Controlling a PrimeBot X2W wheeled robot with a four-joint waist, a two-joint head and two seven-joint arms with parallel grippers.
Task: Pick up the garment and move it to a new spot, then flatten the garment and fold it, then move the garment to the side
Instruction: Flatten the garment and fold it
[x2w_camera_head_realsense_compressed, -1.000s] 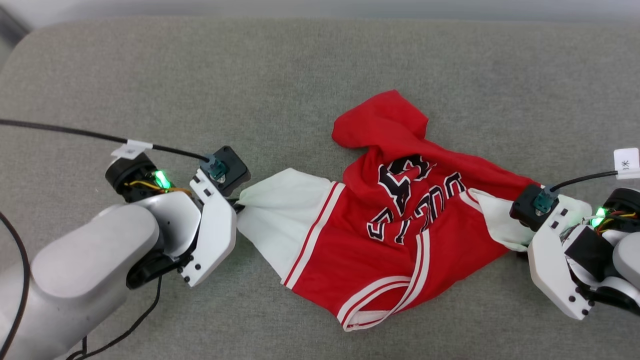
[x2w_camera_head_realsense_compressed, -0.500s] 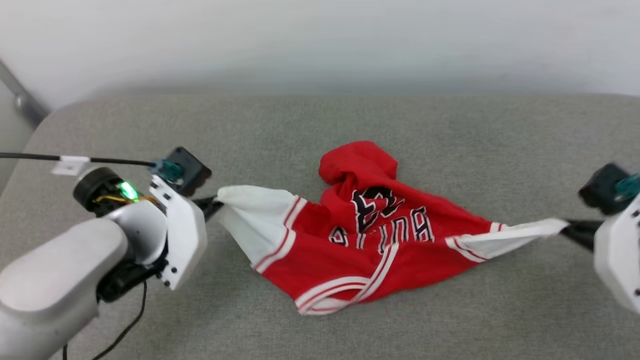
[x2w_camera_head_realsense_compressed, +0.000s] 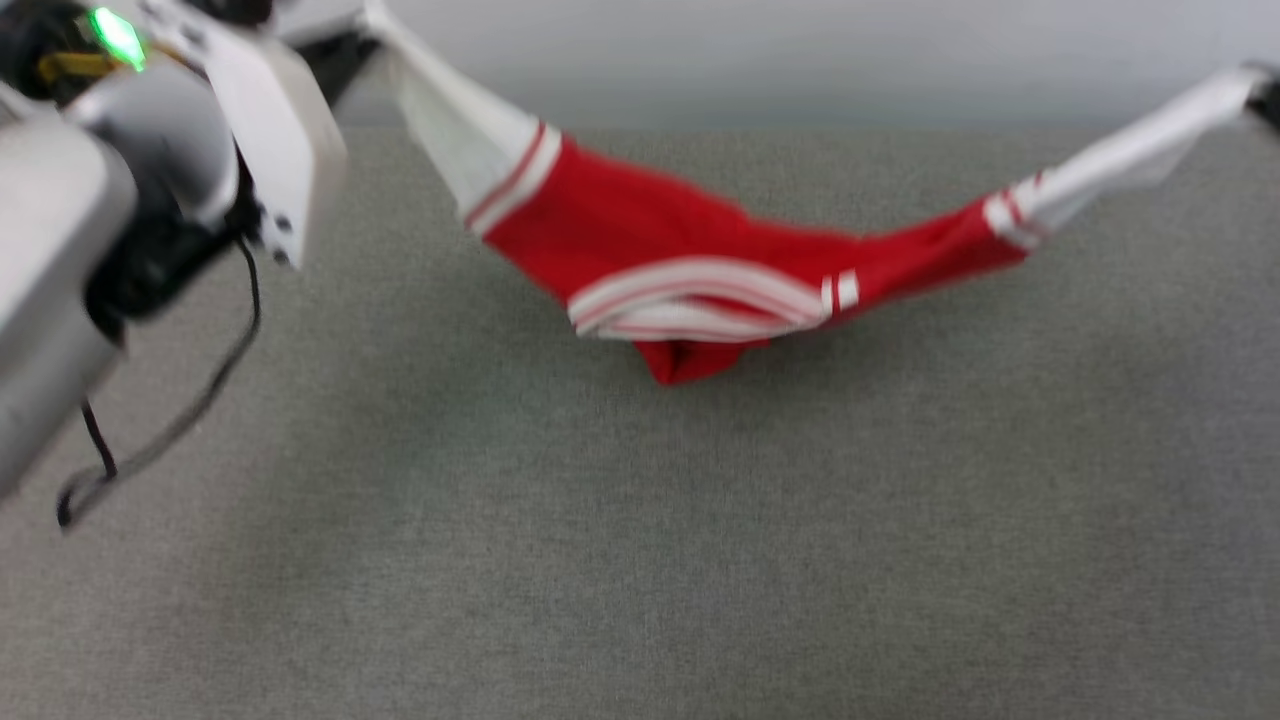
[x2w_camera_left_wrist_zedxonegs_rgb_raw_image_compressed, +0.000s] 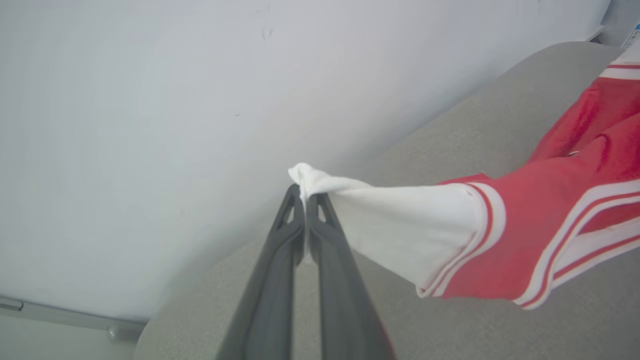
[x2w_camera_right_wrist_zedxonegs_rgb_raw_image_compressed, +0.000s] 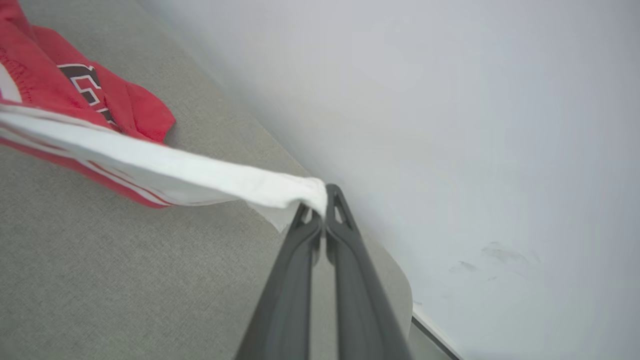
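Observation:
The garment (x2w_camera_head_realsense_compressed: 690, 250), a red jersey with white sleeves and striped trim, hangs stretched between my two grippers above the grey table (x2w_camera_head_realsense_compressed: 640, 520). Its red middle sags, and whether the lowest fold touches the cloth surface I cannot tell. My left gripper (x2w_camera_left_wrist_zedxonegs_rgb_raw_image_compressed: 305, 192) is shut on the tip of one white sleeve (x2w_camera_left_wrist_zedxonegs_rgb_raw_image_compressed: 400, 225); in the head view it is at the top left (x2w_camera_head_realsense_compressed: 345, 45). My right gripper (x2w_camera_right_wrist_zedxonegs_rgb_raw_image_compressed: 325, 200) is shut on the other white sleeve (x2w_camera_right_wrist_zedxonegs_rgb_raw_image_compressed: 200, 177), which runs to the head view's top right corner (x2w_camera_head_realsense_compressed: 1140, 150). Part of the black print (x2w_camera_right_wrist_zedxonegs_rgb_raw_image_compressed: 87, 87) shows in the right wrist view.
A pale wall (x2w_camera_head_realsense_compressed: 800, 60) stands behind the table's far edge. The grey cloth surface spreads wide toward me under the garment. A black cable (x2w_camera_head_realsense_compressed: 170, 420) dangles from my left arm at the left.
Both grippers have risen and pulled apart, lifting the garment off the table into a taut sagging span. The right gripper closed on its sleeve. The head camera has also shifted.

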